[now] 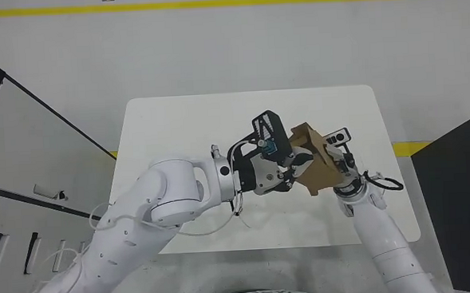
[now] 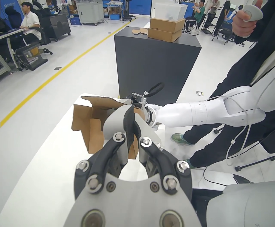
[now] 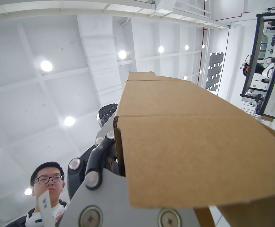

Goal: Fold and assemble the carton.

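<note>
white table (image 1: 178, 125) on a pale workshop floor. carton (image 2: 86, 120), partly folded with flaps open, is just right of the table's middle, between the two grippers. left gripper (image 2: 129, 112): jaws drawn to a narrow pinch on a carton wall. right gripper (image 2: 136, 103): against the carton's far side (cardboard covers the grip, cannot tell).

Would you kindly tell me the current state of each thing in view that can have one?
carton, partly folded, one end open with flaps loose, not yet assembled.
left gripper, shut on a flap of the carton.
right gripper, against the far side of the carton; its grip is hidden by the cardboard.
</note>
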Tool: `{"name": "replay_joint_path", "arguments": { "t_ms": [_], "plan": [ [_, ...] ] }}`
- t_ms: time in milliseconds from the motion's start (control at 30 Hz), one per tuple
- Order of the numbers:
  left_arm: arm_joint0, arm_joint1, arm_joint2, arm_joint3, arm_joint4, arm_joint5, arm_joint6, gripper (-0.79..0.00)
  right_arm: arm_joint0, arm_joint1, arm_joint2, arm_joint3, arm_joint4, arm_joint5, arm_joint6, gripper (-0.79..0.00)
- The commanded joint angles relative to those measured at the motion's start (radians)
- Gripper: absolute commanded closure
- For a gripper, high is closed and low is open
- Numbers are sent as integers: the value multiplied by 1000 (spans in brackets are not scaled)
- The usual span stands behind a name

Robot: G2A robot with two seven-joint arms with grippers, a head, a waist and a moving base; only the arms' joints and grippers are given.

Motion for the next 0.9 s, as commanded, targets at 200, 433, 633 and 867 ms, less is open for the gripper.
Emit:
{"name": "replay_joint_path", "arguments": {
  "t_ms": [200, 433, 633, 867],
  "plan": [
    [-3, -3, 8, 11, -11, -11, -4, 0, 6, -4, -4, 2, 2, -4, 6, 0],
    [-13, -7, 17, 22, -11, -10, -7, 0, 11, -7, -9, 8, -14, -9, -17, 0],
    [-8, -10, 17, 37, -3, 37, -7, 0, 11, -10, -12, 9, -11, -12, -22, 0],
    [0, -11, 14, 34, 7, 48, -5, 0, 7, -12, -14, 11, -6, -8, -15, 0]
  ]
}}
